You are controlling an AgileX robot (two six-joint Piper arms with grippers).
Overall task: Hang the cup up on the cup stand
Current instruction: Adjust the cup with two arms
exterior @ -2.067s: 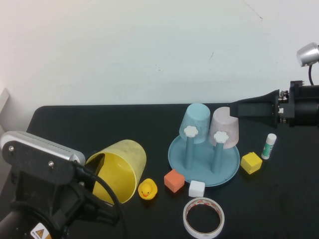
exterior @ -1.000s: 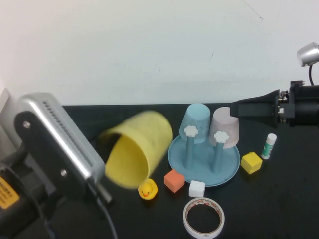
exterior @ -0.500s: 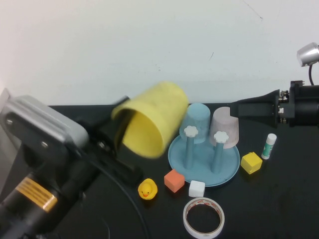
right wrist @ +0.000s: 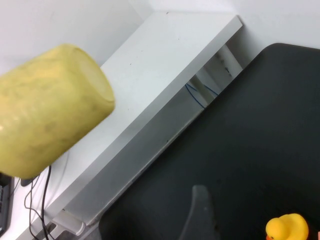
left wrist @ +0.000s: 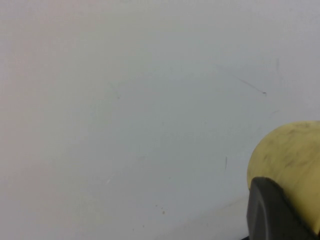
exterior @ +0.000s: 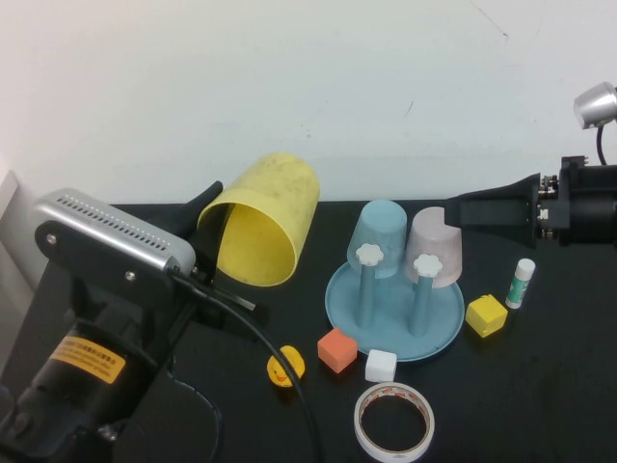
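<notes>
High view: the left gripper (exterior: 218, 246) pinches the yellow cup (exterior: 260, 231) aloft, tilted, left of the cup stand (exterior: 393, 318); the right gripper (exterior: 458, 208) hangs beyond the stand. Left wrist view: one finger (left wrist: 272, 210) presses the cup (left wrist: 290, 157).

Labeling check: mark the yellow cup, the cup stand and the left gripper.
yellow cup (exterior: 265, 227): high view, outer side wall.
cup stand (exterior: 439, 338): high view, bare dish rim.
left gripper (exterior: 214, 241): high view, between fingertips, shut on the cup's rim.
</notes>
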